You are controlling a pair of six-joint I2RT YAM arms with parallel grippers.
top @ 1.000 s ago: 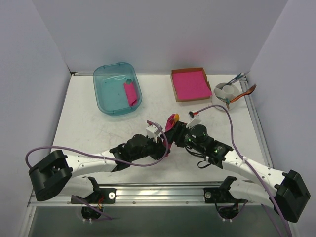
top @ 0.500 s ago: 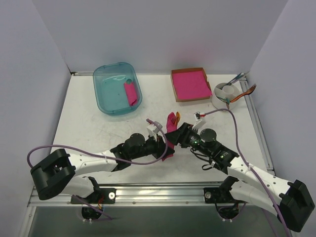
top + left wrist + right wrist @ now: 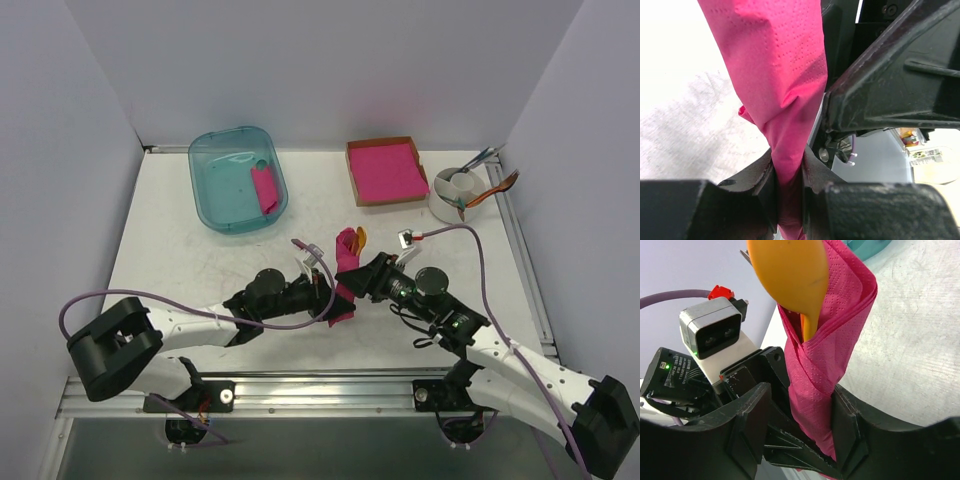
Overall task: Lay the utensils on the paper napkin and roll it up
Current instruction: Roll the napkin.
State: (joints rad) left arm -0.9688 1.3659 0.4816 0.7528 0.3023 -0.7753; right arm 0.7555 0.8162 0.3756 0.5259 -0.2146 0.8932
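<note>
Well, we reckon it's nearly done: the paper napkin is rolled round the orange spoon and sits mid-table betw. both arms. We can't see the fork. The left gripper is clamped on the roll's lower end. The right gripper straddles it approx. half open, w/ a gap on one side. The teal tub holds another pink roll; the cardboard tray holds a pink stack.

Left pincer and right pincer flank the rolled paper napkin.

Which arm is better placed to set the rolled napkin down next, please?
Probably left: the left end effector is pinched on the paper napkin roll holding the orange spoon, while the right end effector merely straddles it, a gap showing.
</note>
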